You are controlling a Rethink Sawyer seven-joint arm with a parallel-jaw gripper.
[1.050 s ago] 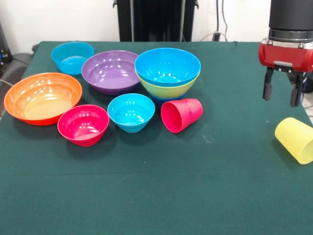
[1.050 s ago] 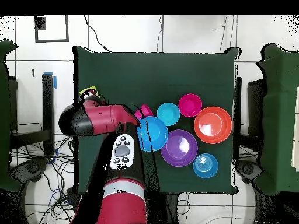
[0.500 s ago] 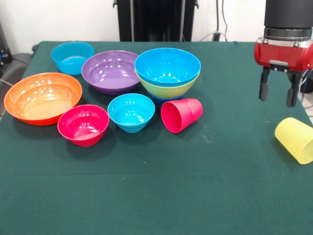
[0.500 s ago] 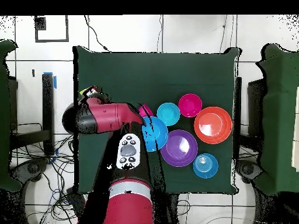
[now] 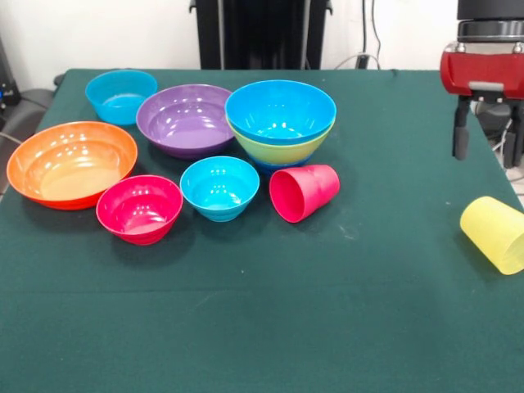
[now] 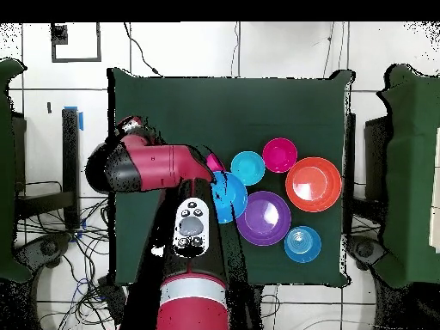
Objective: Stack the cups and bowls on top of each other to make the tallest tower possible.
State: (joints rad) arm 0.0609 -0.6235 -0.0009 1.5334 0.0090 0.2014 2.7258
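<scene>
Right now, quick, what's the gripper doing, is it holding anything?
Gripper: open and empty, fingers apart, up above the table; the yellow cup lies on its side below it, untouched.

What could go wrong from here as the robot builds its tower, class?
1. The yellow cup lies on its side near the table's edge; a nudge from the open tool could roll it off.
2. The red-pink cup also lies on its side, so gripping it may be awkward.
3. The bright blue bowl sits in the lime green bowl; lifting one may drag the other.
</scene>
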